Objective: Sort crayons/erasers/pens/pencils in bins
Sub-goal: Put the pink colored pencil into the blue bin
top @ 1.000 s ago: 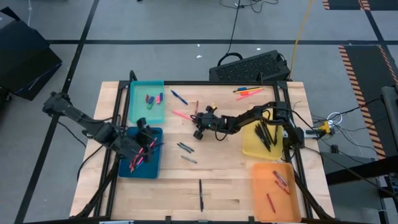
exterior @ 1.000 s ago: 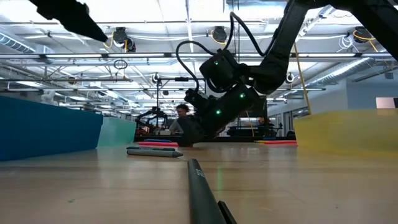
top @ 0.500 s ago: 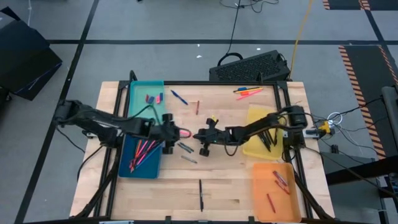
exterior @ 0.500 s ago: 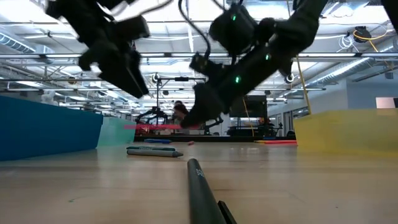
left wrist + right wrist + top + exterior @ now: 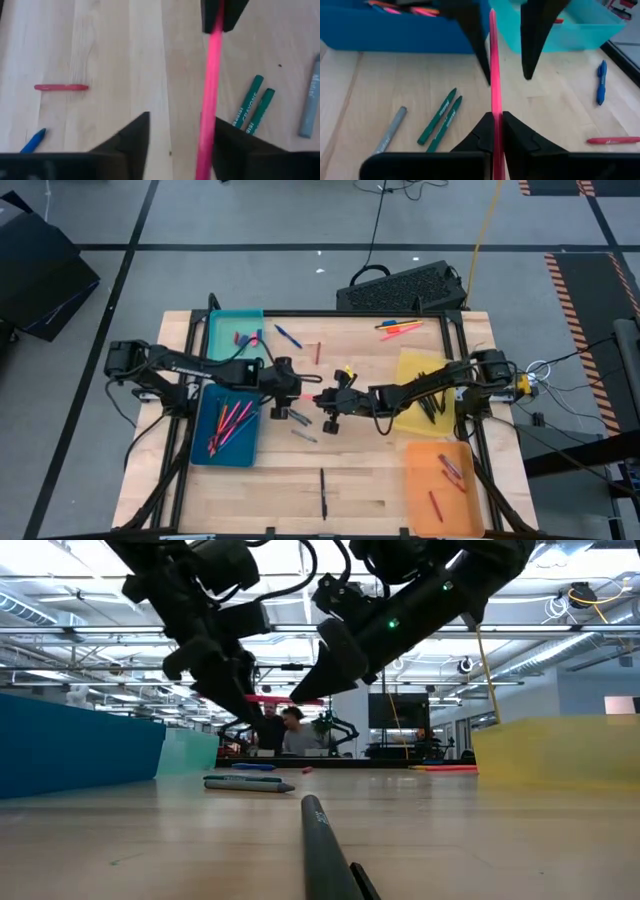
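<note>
**Pink stick held between two hands over the desk's middle**

We see the desk [image 5: 360, 480] with four bins on it. The teal bin [image 5: 222, 340] sits at the far left corner with a few erasers [image 5: 247, 338] inside. The blue bin [image 5: 205, 442] lies just nearer along the left edge and holds a bundle of pink and red sticks. The yellow bin [image 5: 405, 370] stands by the right edge with dark sticks in it, and the orange bin [image 5: 420, 480] fills the near right corner with a few red crayons [image 5: 437, 505].

Both arms reach in over the desk's middle. The right hand [image 5: 494, 125] is clamped on one end of a long pink stick [image 5: 494, 65], raised off the desk. The left hand [image 5: 177, 132] has its fingers apart on either side of the stick's other end, not closed on it as far as we can tell.

Under the hands two green crayons [image 5: 440, 119] lie side by side with a grey one [image 5: 390, 130] near them. A black pen [image 5: 323, 492] rests by the near edge. A blue pen [image 5: 288, 336] and a red crayon [image 5: 318, 352] lie toward the far edge, and pink and orange sticks [image 5: 398, 329] sit at the far edge.
</note>
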Controlling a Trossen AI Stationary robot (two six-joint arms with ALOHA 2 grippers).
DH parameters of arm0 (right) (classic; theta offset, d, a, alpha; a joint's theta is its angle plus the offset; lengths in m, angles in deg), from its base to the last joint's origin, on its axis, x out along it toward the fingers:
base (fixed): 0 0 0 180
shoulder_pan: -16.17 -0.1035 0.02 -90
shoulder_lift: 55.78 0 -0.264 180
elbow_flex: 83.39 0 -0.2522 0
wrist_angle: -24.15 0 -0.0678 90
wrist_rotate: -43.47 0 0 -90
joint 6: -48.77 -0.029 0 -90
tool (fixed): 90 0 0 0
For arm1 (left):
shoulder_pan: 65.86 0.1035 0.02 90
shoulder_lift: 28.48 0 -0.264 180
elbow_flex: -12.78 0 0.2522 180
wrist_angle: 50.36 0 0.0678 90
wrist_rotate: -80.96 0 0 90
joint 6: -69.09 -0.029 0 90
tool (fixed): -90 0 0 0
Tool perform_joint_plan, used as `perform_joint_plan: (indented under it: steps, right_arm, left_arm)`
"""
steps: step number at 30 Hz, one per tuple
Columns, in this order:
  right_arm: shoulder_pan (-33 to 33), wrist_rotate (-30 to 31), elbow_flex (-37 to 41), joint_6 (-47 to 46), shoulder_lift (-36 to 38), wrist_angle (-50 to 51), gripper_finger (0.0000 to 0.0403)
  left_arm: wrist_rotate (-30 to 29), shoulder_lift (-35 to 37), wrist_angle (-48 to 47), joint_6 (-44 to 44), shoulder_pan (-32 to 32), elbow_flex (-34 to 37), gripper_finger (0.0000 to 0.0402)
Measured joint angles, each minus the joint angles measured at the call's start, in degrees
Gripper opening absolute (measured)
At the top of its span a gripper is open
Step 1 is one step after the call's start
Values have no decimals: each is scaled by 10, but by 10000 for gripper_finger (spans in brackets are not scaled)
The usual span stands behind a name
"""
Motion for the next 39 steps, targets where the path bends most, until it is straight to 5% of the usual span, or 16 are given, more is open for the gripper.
perform_joint_plan:
  steps: [6,10,17,23,30,39]
  right_arm:
    - [1,12,0,-9,0,8,15]
    - [1,21,0,-23,1,6,42]
    - [-10,17,-1,-24,21,14,152]
    - [-48,48,-1,24,86,33,221]
    - [-93,109,-1,5,127,86,237]
    - [-114,92,0,-73,126,159,247]
  left_arm:
    - [10,0,-17,-6,0,-18,29]
    - [3,0,-38,9,-5,-32,26]
    - [-79,4,-197,72,-64,-125,20]
    - [-86,4,-436,274,-134,-203,25]
    - [-71,45,-655,585,-248,-224,20]
    - [-70,118,-686,897,-391,-161,19]
